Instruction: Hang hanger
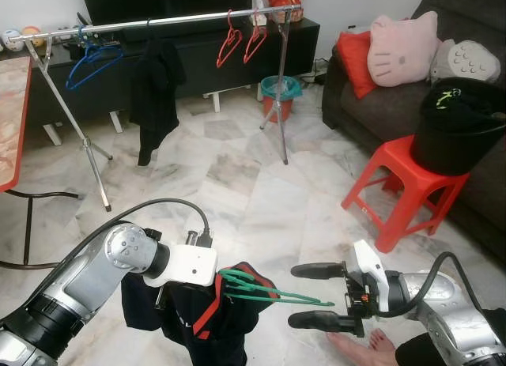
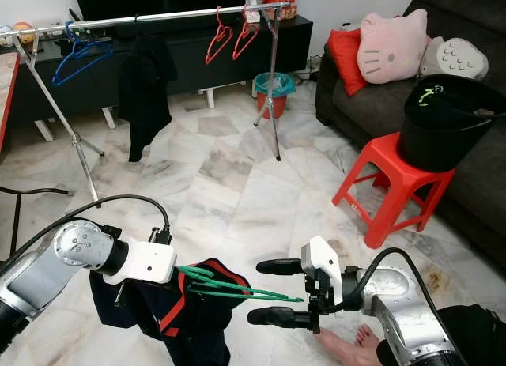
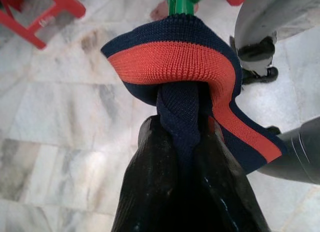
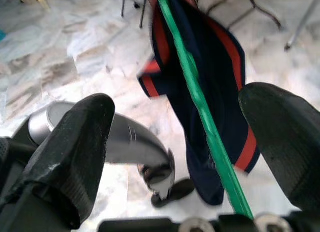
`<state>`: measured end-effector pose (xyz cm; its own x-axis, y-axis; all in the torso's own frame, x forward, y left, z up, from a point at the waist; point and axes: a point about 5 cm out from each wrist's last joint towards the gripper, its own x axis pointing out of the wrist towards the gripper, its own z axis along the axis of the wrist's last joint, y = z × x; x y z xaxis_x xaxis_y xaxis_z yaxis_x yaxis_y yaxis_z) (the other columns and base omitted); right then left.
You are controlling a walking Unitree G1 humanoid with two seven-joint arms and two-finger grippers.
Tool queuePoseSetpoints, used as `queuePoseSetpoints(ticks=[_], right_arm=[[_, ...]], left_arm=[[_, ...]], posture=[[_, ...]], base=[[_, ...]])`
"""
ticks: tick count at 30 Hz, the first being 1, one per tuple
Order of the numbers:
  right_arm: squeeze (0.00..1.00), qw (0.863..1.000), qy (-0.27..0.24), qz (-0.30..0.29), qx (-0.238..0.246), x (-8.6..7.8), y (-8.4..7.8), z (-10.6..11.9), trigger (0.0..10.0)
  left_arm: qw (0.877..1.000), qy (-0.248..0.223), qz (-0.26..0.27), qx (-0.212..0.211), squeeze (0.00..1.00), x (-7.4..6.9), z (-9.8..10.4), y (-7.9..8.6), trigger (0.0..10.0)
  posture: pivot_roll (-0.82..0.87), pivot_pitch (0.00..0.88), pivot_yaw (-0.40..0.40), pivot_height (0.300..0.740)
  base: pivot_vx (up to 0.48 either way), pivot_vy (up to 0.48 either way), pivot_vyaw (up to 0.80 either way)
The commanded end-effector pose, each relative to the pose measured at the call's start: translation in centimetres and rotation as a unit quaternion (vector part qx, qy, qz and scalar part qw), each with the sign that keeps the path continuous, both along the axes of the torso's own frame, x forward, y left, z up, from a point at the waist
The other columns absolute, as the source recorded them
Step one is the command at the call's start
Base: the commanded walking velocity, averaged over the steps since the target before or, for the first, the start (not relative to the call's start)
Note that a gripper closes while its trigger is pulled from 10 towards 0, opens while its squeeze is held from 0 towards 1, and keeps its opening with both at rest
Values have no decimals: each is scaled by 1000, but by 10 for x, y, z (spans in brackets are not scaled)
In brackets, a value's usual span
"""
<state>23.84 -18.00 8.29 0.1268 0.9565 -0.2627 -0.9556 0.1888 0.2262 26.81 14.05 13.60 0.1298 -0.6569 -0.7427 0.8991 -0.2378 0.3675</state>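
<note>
My left gripper (image 1: 224, 284) is low in front of me, shut on the collar of a navy garment with red trim (image 1: 209, 318), which hangs below it. A green hanger (image 1: 273, 293) sits in that collar and sticks out to the right. Its far end lies between the fingers of my right gripper (image 1: 316, 295), which stands open around it without touching. The left wrist view has the fingers (image 3: 150, 192) pinching the navy collar (image 3: 170, 66). Across the room stands the clothes rail (image 1: 158, 21) with a blue hanger (image 1: 91, 62), a black garment (image 1: 154, 89) and two red hangers (image 1: 237, 42).
A red stool (image 1: 403, 184) carrying a black bucket (image 1: 458, 129) stands at the right before a dark sofa (image 1: 371, 105). A person's bare foot (image 1: 360, 350) is close under my right arm. A table (image 1: 12, 121) is at the left, a teal bin (image 1: 279, 93) behind the rail.
</note>
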Motion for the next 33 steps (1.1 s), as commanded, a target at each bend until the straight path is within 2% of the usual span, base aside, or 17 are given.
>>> queuePoseSetpoints(ticks=[1, 7, 10, 13, 21, 25, 29, 32, 33], right_arm=[[0, 1000, -10, -3, -16, 4, -1, -1, 10000], [0, 999, -18, -14, -26, 6, 2, -5, 10000], [0, 999, -25, -29, -21, 10, 5, -8, 10000], [0, 1000, -17, -11, -7, 8, 8, -5, 10000], [0, 999, -13, 38, 9, 4, 11, 4, 10000], [0, 999, -17, 39, 9, 6, 12, 5, 10000], [0, 999, -44, 3, -8, 16, 13, 1, 10000], [0, 999, -43, 2, -6, 18, 15, 0, 10000], [0, 999, -43, 6, -5, 17, 16, 1, 7373]], left_arm=[[1000, -20, -18, -4, 0, 1, 14, -6, 10000], [999, -35, -34, -17, 0, 0, 25, -16, 10000], [998, -27, -49, -28, 0, -6, 28, -23, 10000], [998, -26, -55, -26, 0, -8, 25, -26, 10000], [998, -26, -54, -26, 0, -9, 26, -28, 10000], [998, -26, -54, -27, 0, -9, 26, -28, 10000], [998, -28, -53, -30, 0, -10, 27, -29, 10000], [998, -28, -53, -30, 0, -10, 27, -30, 10000], [998, -29, -52, -31, 0, -10, 27, -30, 10000]], posture=[[-100, 0, -37, 740], [-98, 0, -41, 740], [-94, 0, -40, 740], [-94, 0, -40, 740], [-97, 0, -43, 740], [-96, 0, -44, 740], [-93, 0, -49, 740], [-91, 0, -51, 740], [-91, 0, -51, 740]], base=[[0, 0, 0], [0, 0, 0], [0, 0, 0], [0, 0, 0], [0, 0, 0], [0, 0, 0], [0, 0, 0], [0, 0, 0], [0, 0, 0]])
